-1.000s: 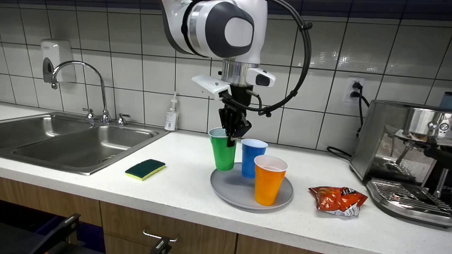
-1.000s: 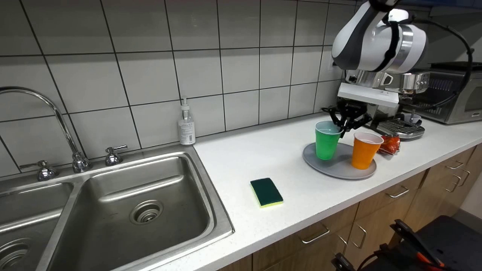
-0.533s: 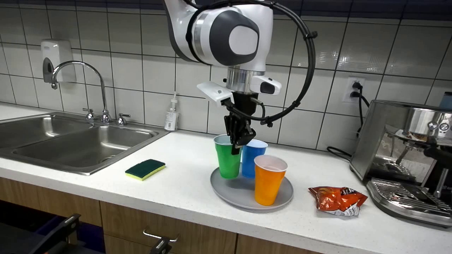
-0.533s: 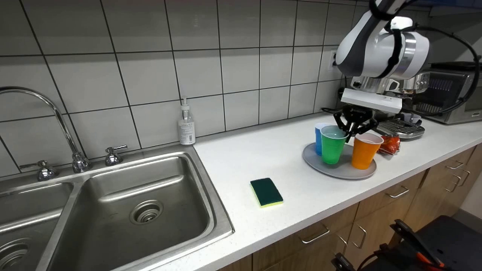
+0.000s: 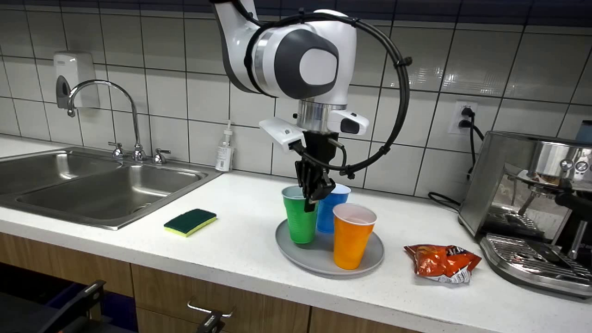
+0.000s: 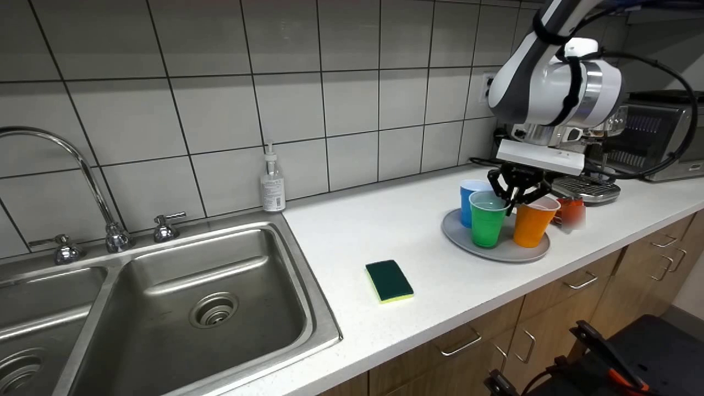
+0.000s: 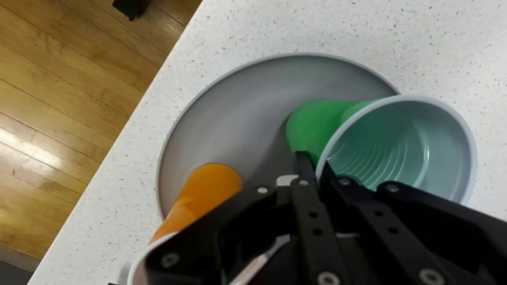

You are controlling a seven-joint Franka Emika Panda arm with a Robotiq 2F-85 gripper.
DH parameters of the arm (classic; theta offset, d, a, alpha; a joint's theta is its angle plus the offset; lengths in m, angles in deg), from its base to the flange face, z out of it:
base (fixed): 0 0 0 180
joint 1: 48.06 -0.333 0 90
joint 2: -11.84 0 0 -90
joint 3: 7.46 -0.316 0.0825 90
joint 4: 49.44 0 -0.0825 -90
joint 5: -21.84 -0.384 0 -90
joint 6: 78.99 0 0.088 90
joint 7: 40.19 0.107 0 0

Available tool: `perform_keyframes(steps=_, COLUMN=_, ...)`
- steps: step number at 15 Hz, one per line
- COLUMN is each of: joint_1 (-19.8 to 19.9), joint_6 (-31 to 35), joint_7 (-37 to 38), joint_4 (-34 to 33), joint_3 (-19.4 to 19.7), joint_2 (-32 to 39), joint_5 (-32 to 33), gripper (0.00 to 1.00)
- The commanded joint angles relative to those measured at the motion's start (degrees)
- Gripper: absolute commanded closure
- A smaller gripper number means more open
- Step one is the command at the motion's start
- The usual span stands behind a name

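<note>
My gripper [image 7: 315, 168] is shut on the rim of a green cup [image 7: 311, 124], one finger inside and one outside. The gripper also shows in both exterior views [image 5: 309, 203] [image 6: 512, 204]. The cup [image 5: 299, 226] [image 6: 487, 226] stands nearly upright at the grey plate [image 5: 300, 259] [image 6: 457, 237] [image 7: 237, 103]; I cannot tell whether its base touches. An orange cup [image 5: 350, 243] [image 6: 531, 225] [image 7: 204, 194] stands on the plate near the gripper. A blue cup [image 5: 327, 217] [image 6: 467, 201] stands behind the green one, partly hidden, and is out of the wrist view.
A green and yellow sponge [image 5: 190, 222] [image 6: 389, 280] lies between plate and sink [image 5: 115, 217] [image 6: 330, 324]. A red snack bag [image 5: 444, 263] lies beside the plate, before a metal coffee machine [image 5: 545, 208]. A soap bottle [image 5: 225, 155] stands by the wall. The counter's front edge is near the plate.
My gripper has moved down and forward with the green cup, from behind and above the plate to over or onto it. The blue cup has come partly into view behind it in one exterior view.
</note>
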Motion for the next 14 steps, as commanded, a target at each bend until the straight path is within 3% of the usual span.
perform_keyframes(steps=1, joint_1=0.04, joint_6=0.74, joint_7=1.76, joint_4=-0.33, joint_3=-0.14, joint_2=0.47, joint_5=0.63, gripper=0.99)
perform_keyframes(steps=2, joint_1=0.03, joint_6=0.51, joint_7=1.43, joint_4=-0.25, joint_3=-0.21, joint_2=0.29, joint_5=0.60, gripper=0.71)
perform_keyframes(steps=3, joint_1=-0.06, joint_6=0.42, joint_7=1.39, joint_4=-0.12, joint_3=-0.24, joint_2=0.02, joint_5=0.78, gripper=0.70)
perform_keyframes(steps=5, joint_1=-0.38, joint_6=0.65, joint_7=1.86, joint_4=0.02, joint_3=-0.14, joint_2=-0.10, joint_5=1.77, gripper=0.57)
perform_keyframes(steps=12, joint_1=-0.94, joint_6=0.18, joint_7=1.91, joint_4=0.40, joint_3=-0.15, joint_2=-0.94, joint_5=3.32, gripper=0.03)
perform_keyframes(steps=14, joint_1=-0.99, joint_6=0.02, joint_7=1.70, joint_4=0.67, joint_3=-0.18, joint_2=-1.52, joint_5=3.86, gripper=0.00)
